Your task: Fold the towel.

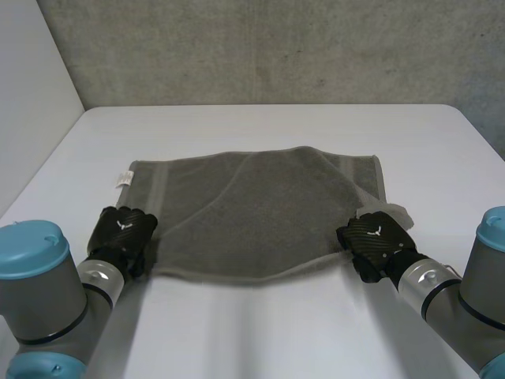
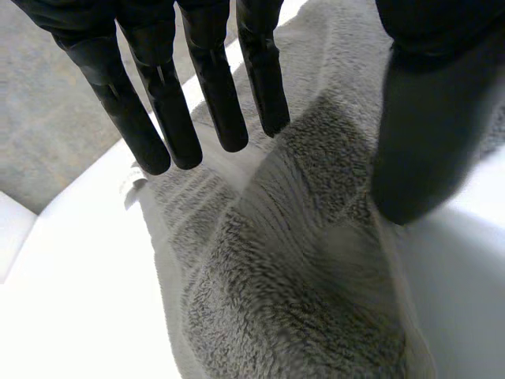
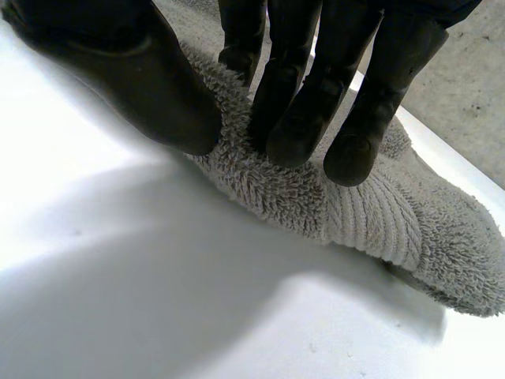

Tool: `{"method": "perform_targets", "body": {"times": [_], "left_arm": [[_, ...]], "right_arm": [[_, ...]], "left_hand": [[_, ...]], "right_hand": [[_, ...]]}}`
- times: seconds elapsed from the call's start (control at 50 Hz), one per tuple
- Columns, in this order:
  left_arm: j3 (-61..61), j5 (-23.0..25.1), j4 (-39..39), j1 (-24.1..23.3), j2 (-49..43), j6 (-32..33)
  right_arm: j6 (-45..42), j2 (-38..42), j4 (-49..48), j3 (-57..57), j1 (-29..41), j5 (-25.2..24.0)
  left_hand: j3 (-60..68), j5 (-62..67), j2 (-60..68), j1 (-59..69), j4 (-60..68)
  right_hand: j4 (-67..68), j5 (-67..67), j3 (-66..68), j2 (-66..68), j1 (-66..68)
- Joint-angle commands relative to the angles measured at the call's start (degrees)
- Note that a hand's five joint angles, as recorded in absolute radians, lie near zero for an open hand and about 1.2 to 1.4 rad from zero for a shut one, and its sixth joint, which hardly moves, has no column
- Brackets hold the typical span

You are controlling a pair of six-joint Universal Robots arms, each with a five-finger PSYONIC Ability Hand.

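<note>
One grey towel [image 1: 260, 213] is spread on the table [image 1: 260, 332]; its near right corner is pinched between thumb and fingers of the right hand [image 1: 377, 241]; the left hand [image 1: 122, 230] is held over the near left corner, fingers straight and spread.

No words can be read. The left hand [image 1: 124, 227] and right hand [image 1: 376, 235] each bear a small white mark. The towel [image 1: 260, 213] has a tag [image 1: 123, 178] too small to read.
</note>
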Motion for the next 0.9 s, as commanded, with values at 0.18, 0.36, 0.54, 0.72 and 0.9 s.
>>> {"method": "perform_targets", "body": {"times": [0.18,0.36,0.54,0.72,0.9], "left_arm": [[-0.1,-1.4,0.6,-0.1,0.0,-0.3],[-0.5,-1.6,1.2,-0.2,-1.2,-0.2],[-2.8,-1.3,1.0,-1.8,-0.1,-0.2],[-3.2,-1.0,1.0,-2.1,-0.3,-0.2],[-2.6,-1.3,1.3,-2.3,-1.3,0.1]], "right_arm": [[0.0,0.0,0.0,-0.1,-0.1,0.3],[0.0,0.0,0.0,-0.1,-0.1,0.6],[0.0,0.0,0.0,-0.3,-0.2,0.6],[0.0,0.0,0.0,-0.4,-0.1,0.6],[0.0,0.0,0.0,-0.5,-0.2,0.6]], "left_hand": [[7.6,-1.1,7.7,7.5,7.4],[11.3,2.6,11.4,11.2,11.1],[10.3,1.6,10.4,10.2,10.0],[6.3,-2.5,6.4,6.1,6.0],[13.3,4.6,13.5,13.2,13.1]], "right_hand": [[2.8,2.8,3.8,3.1,3.1],[2.8,2.8,3.8,3.1,3.1],[2.8,2.8,3.8,3.1,3.1],[2.8,2.8,3.8,3.1,3.1],[2.8,2.8,3.8,3.1,3.1]]}}
